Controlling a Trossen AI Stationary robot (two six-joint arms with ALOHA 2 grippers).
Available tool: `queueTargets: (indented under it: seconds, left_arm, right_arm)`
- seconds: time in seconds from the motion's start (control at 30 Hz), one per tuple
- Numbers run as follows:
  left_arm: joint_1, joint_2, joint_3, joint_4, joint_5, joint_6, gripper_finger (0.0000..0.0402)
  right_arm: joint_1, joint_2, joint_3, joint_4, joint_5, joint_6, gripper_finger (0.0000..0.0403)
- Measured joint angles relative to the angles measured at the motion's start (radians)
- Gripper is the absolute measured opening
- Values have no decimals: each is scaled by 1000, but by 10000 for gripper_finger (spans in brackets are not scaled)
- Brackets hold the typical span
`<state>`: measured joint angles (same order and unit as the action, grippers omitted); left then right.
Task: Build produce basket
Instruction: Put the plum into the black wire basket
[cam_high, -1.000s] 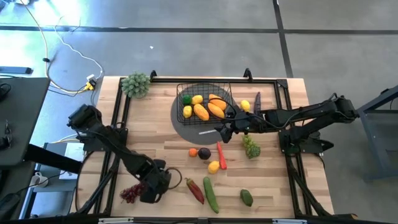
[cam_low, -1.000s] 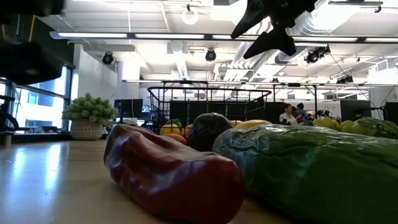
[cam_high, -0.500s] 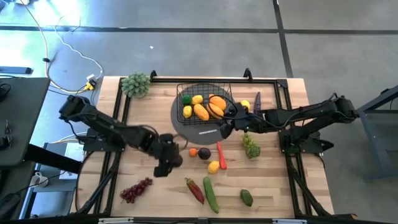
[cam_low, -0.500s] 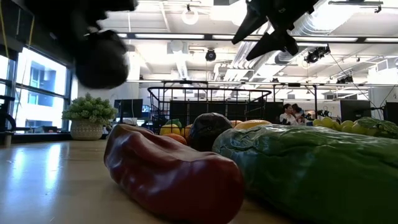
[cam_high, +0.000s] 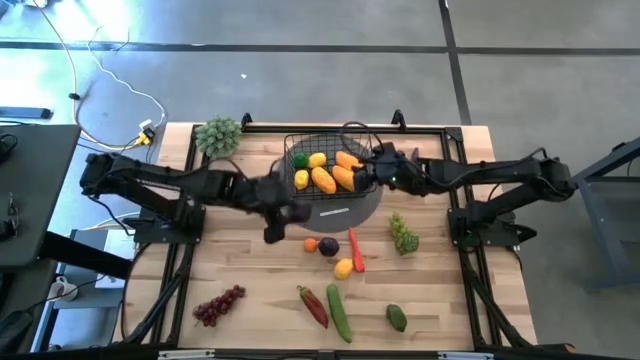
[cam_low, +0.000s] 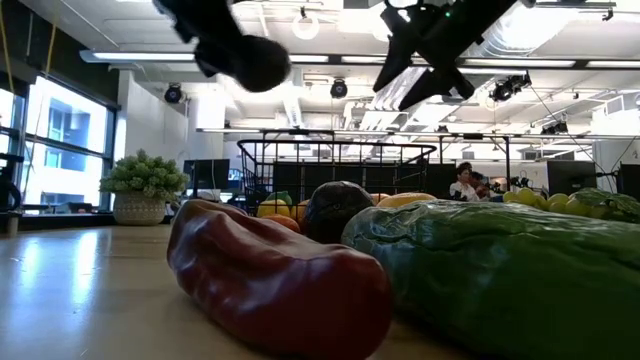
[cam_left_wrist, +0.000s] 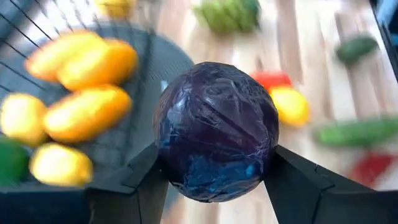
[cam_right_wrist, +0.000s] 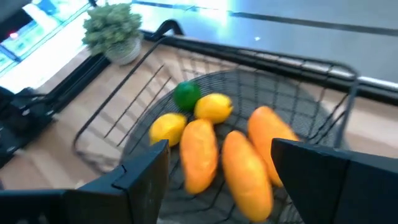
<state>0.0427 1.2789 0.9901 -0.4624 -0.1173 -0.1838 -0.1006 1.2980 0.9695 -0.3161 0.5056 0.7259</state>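
Near edge: purple grapes (cam_high: 218, 305), a fat chilli (cam_high: 313, 305), a cucumber (cam_high: 339, 312) and an avocado (cam_high: 397, 317) lie apart along the bottom of the high view, not yet picked up. They are spread out on the desk (cam_high: 240, 260), probably so each can be taken singly.
Middle row: a lemon (cam_high: 344, 267), a thin chilli (cam_high: 355, 248), a dark fruit (cam_high: 329, 246) and a small orange one (cam_high: 311, 244) sit close together at centre. Green grapes (cam_high: 404, 235) lie to their right.
Left tool: the left tool (cam_high: 277, 218) is left of centre in the high view, above the desk and just off the lower-left corner of the basket. It grips a purple ball (cam_left_wrist: 214, 127) with one finger on each flank. I judge it is being carried to the basket.
Disc: a grey disc (cam_high: 345, 212) lies under the basket.
Basket: the basket (cam_high: 326, 138) is at upper centre. It holds mangoes (cam_high: 335, 177), lemons (cam_high: 317, 160) and a green fruit (cam_high: 299, 160) packed toward the middle, with room toward its edges.
Right tool: the right tool (cam_high: 372, 172) hovers over the basket's right side with its fingers wide apart and nothing between them.
Risk: both tools are close over the basket, so the left one needs a clear way in, and the round ball may roll onto the mangoes.
Far corner: a leafy bunch (cam_high: 218, 135) stands at the desk's upper left, clear of the work.
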Motion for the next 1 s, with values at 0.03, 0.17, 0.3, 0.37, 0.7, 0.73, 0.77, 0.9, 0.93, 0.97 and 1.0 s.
queueTargets:
  seconds: [0.03, 0.17, 0.3, 0.37, 0.7, 0.73, 0.77, 0.9, 0.93, 0.97, 1.0]
  left_arm:
    - [21, 0, 0, 17, 0, 15, 209]
    - [103, 1, 0, 80, 20, 57, 209]
    - [183, 1, 0, 138, 38, 67, 209]
    - [222, 1, 0, 162, 38, 84, 209]
    - [382, 102, 0, 241, 119, 153, 209]
    - [391, 119, 0, 242, 126, 153, 209]
    - [397, 136, 0, 244, 129, 153, 209]
    - [416, 189, 0, 249, 134, 154, 209]
    - [416, 201, 0, 248, 137, 154, 209]
    - [416, 212, 0, 248, 137, 154, 209]
    - [416, 221, 0, 248, 137, 158, 209]
  right_arm:
    - [-16, 0, 0, 1, 0, -8, 261]
    - [-82, 0, 0, 5, 0, -55, 261]
    - [-147, 0, 0, 8, -4, -98, 261]
    - [-176, 0, 0, 8, -13, -113, 261]
    - [-321, 0, 0, 7, -48, -151, 261]
    - [-337, 0, 0, 6, -58, -159, 261]
    - [-353, 0, 0, 5, -70, -165, 261]
    - [-410, 0, 0, -5, -109, -202, 261]
    - [-423, 0, 0, -9, -116, -209, 261]
    - [-434, 0, 0, -14, -121, -212, 261]
    - [-445, 0, 0, -20, -124, -212, 261]
